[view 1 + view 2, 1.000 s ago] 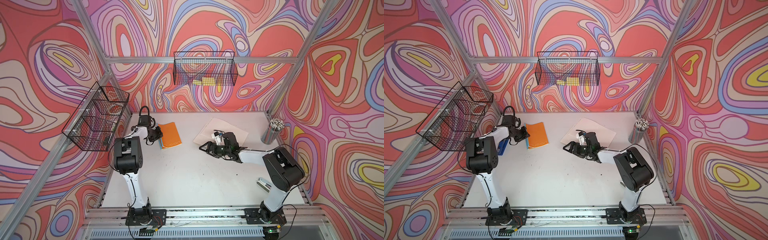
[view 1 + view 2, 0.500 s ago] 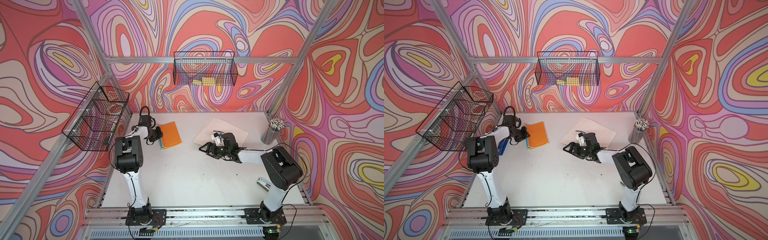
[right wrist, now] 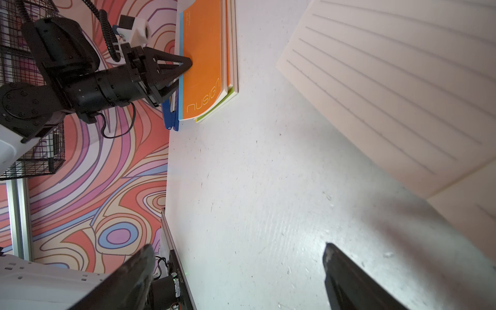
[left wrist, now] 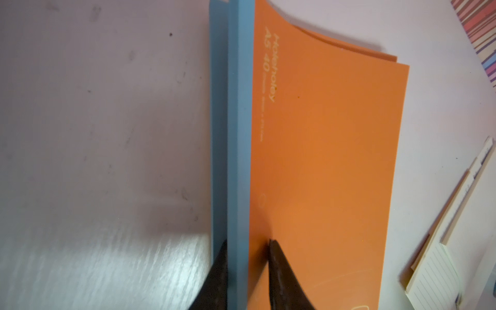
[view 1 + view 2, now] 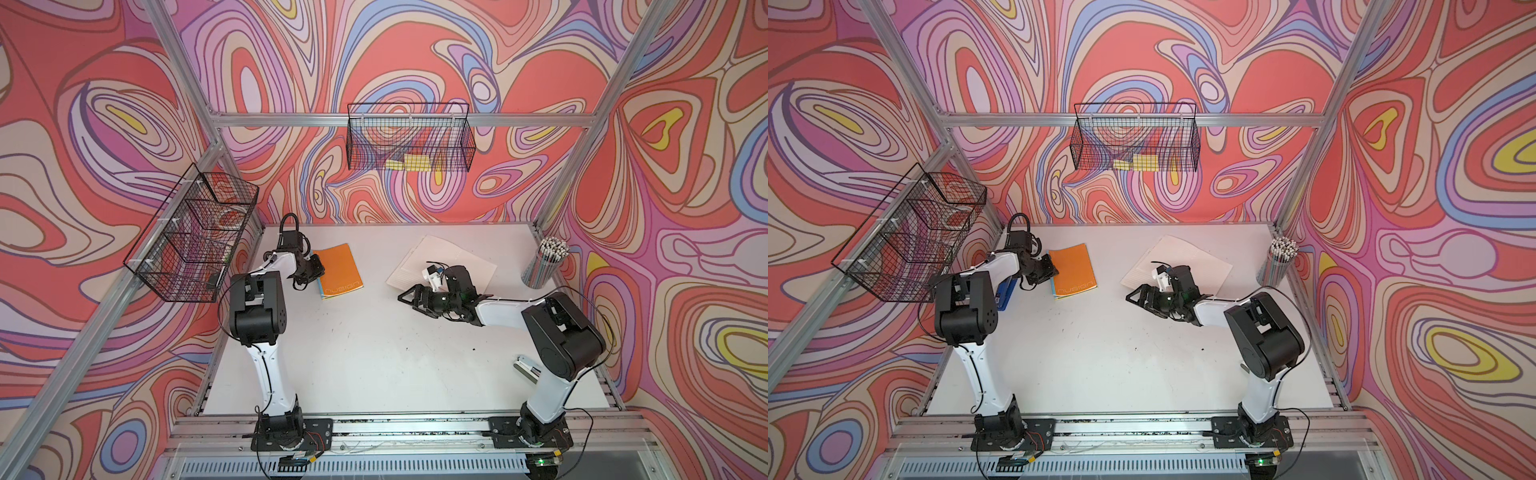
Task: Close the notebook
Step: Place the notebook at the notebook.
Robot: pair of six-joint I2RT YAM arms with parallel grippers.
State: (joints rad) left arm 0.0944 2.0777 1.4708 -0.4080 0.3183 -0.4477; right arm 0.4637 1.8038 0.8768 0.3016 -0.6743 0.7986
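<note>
1. One notebook point(image 5: 337, 270) lies at the far left of the table point(image 5: 374, 353), orange cover up but bowed at its free edge.
2. Your left gripper point(image 4: 247, 243) straddles the spine, jaws narrowly parted. I cannot tell whether it clamps. Withdraw carelessly and a finger may drag the notebook or lift the cover.
3. Your right gripper point(image 3: 238, 246) hangs wide open and empty, well apart from the notebook. It is no help if the cover springs.
</note>
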